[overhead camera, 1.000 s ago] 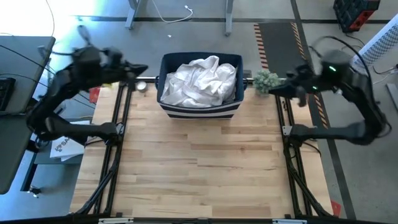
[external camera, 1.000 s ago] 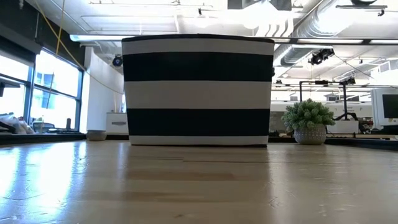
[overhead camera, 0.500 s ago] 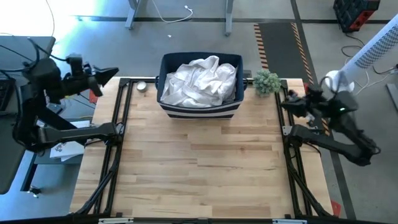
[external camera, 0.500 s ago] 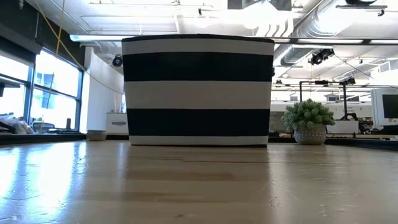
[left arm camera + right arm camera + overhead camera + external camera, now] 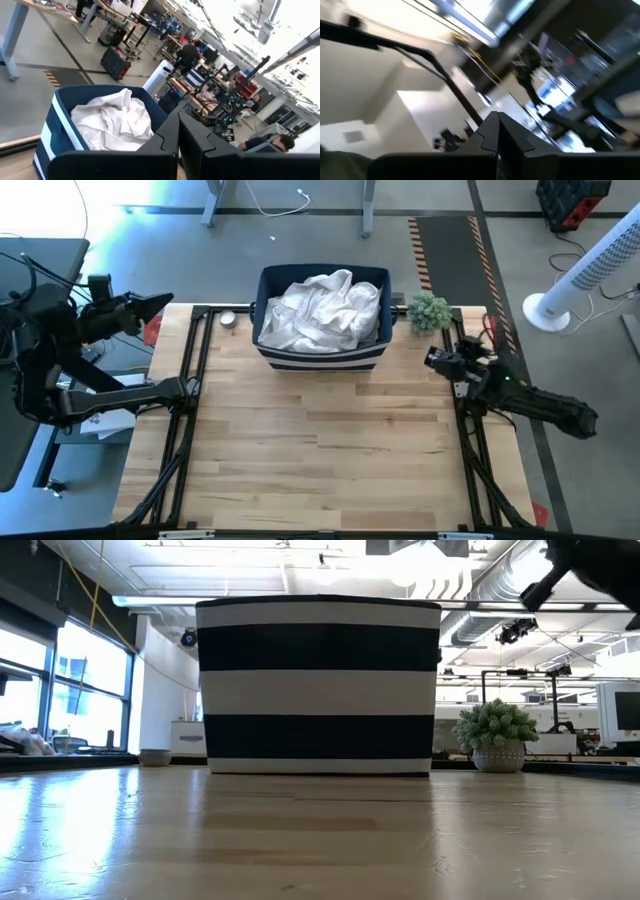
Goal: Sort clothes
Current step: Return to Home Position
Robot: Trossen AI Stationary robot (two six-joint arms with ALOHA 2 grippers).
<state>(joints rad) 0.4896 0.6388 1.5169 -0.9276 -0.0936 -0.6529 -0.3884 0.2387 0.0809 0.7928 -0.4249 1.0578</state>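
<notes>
Clothes (image 5: 320, 312) heaped in striped bin (image 5: 322, 360); bin on table (image 5: 320, 450).

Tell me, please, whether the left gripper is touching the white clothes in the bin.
Apart. The high view shows the left gripper out at the far left corner of the table, well clear of the clothes in the bin.

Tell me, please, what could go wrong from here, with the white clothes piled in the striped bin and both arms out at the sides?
1. The white clothes are heaped about to the rim of the striped bin, so a fold might slip over the edge.
2. The right claw hangs at the table's right edge, not far from the potted plant; a careless swing could tip it.
</notes>
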